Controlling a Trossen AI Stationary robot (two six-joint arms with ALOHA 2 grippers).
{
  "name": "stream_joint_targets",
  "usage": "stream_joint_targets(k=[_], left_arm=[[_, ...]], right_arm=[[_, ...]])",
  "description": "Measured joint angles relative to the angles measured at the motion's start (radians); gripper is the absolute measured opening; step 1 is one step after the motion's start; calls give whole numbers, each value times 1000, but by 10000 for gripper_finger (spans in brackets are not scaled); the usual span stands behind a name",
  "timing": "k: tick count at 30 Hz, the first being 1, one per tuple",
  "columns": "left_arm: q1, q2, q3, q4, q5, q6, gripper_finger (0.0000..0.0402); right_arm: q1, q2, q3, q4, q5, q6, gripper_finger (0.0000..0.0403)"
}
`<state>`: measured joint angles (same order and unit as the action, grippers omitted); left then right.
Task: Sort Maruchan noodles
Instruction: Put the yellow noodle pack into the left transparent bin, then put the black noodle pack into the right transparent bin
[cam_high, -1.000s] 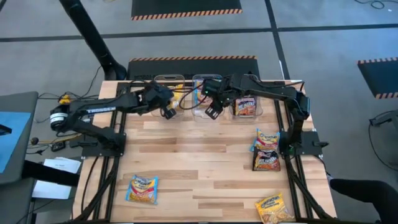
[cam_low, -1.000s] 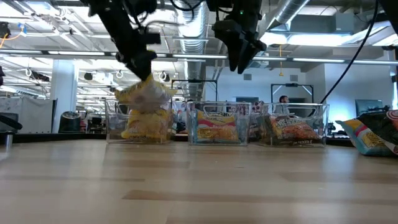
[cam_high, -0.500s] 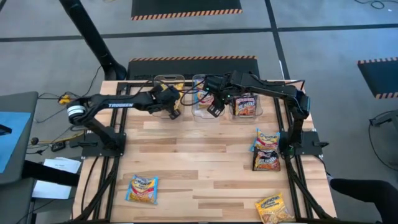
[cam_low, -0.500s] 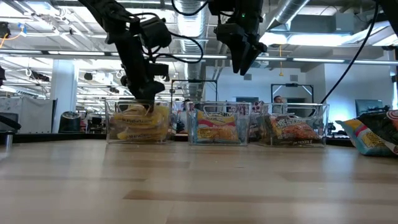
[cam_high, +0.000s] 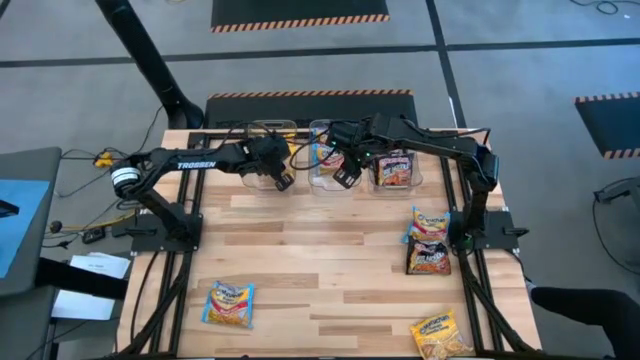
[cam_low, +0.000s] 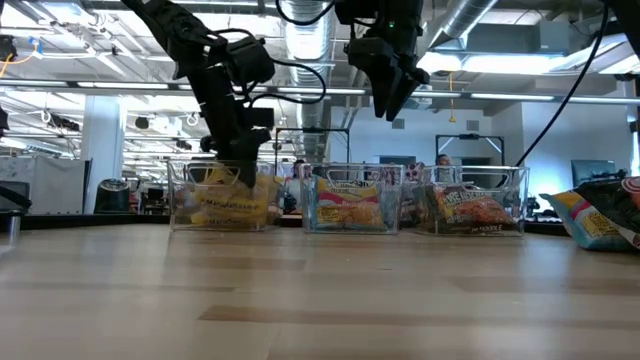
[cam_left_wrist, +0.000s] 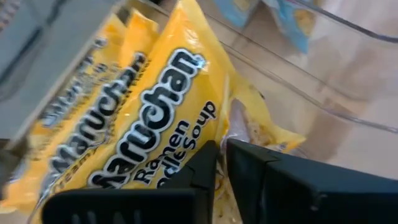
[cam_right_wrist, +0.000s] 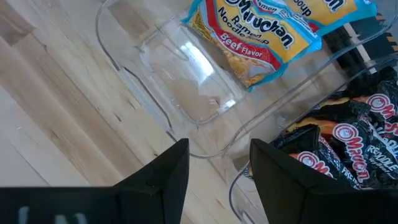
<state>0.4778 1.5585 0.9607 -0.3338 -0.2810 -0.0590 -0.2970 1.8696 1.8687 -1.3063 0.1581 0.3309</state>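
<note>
1. Currently the left gripper (cam_low: 232, 170) is down inside the left clear bin (cam_high: 262, 131), its fingers (cam_left_wrist: 205, 168) nearly pressed together with only a thin slit between them, tips right against a yellow packet (cam_left_wrist: 149, 118) (can't tell if it's pinched or just touching).
2. Yellow packets (cam_low: 225, 200) lie piled in that left bin at the table's far edge.
3. Right gripper (cam_low: 385, 100) hangs above the middle bin (cam_right_wrist: 180, 93), fingers (cam_right_wrist: 165, 171) spread, nothing between them.
4. Middle bin holds a blue beef-flavor packet (cam_right_wrist: 239, 40); the right bin (cam_high: 412, 178) next to it holds dark packets (cam_right_wrist: 348, 140).
5. On the table outside the bins: one blue packet (cam_high: 229, 304) near the front left, a yellow one (cam_high: 441, 336) at the front right corner, and a small stack by the right arm's base, dark one (cam_high: 429, 222) on top of a blue one (cam_high: 428, 259).
</note>
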Motion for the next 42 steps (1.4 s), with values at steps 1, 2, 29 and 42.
stream_joint_targets(k=[1,2,29,42], left_arm=[[3,0,0,-5,17,1,36],[4,0,0,-11,29,7,45],[12,-14,69,-175,104,-26,114],[16,-16,322,-430,191,-18,113]], right_arm=[[0,0,0,0,0,0,193],[0,0,0,0,0,0,193],[-2,0,0,-41,-3,-127,193],[27,0,0,-232,-31,-101,193]])
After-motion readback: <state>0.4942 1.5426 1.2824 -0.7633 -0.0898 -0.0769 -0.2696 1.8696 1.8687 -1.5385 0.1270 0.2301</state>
